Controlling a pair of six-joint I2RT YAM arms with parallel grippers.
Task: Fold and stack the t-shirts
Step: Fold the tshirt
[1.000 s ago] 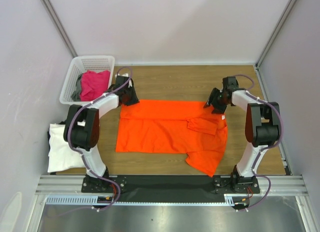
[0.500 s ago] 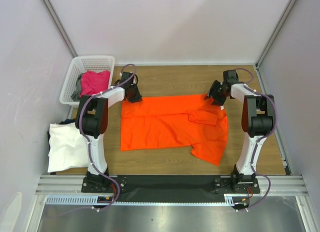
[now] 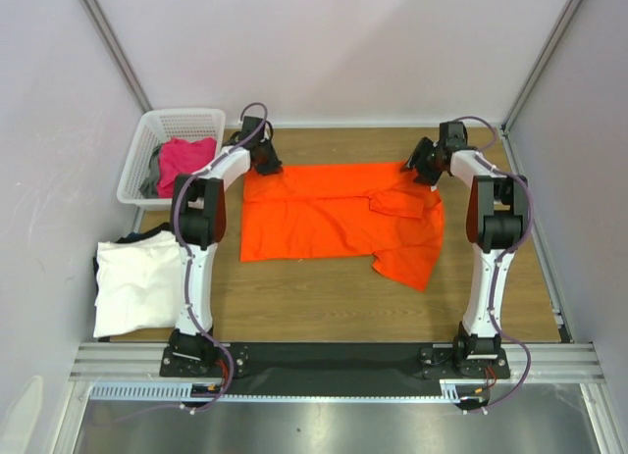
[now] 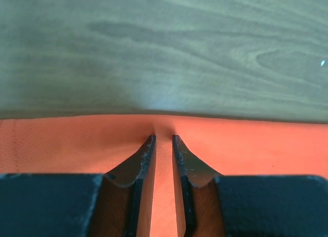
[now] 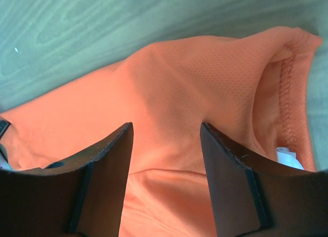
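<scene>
The orange t-shirt (image 3: 324,219) is spread over the far half of the wooden worktop (image 3: 294,317), with its long top edge lying close to the far edge. One sleeve is folded in across the body on the right side, and a lower flap points toward the near right corner.

The left gripper (image 3: 265,165) is set on the shirt's far left corner. In the left wrist view its fingers (image 4: 143,160) are drawn almost together, and a thin ridge of orange cloth is pinched between them at the hem, where cloth meets bare wood.

The right gripper (image 3: 420,168) is set on the far right corner of the shirt. In the right wrist view its jaws are held well apart. The orange mesh lies nearly flat beneath the gap, and no thick bunch of cloth is seen gripped. The stitched collar (image 5: 287,93) and a white label (image 5: 288,159) are seen just to the right.

A magenta-pink t-shirt (image 3: 184,162) and a grey one (image 3: 155,175) are kept in the white lattice basket (image 3: 137,170) by the far left corner. A folded white t-shirt (image 3: 132,287) is laid over a dark one (image 3: 118,243) at the left edge.
</scene>
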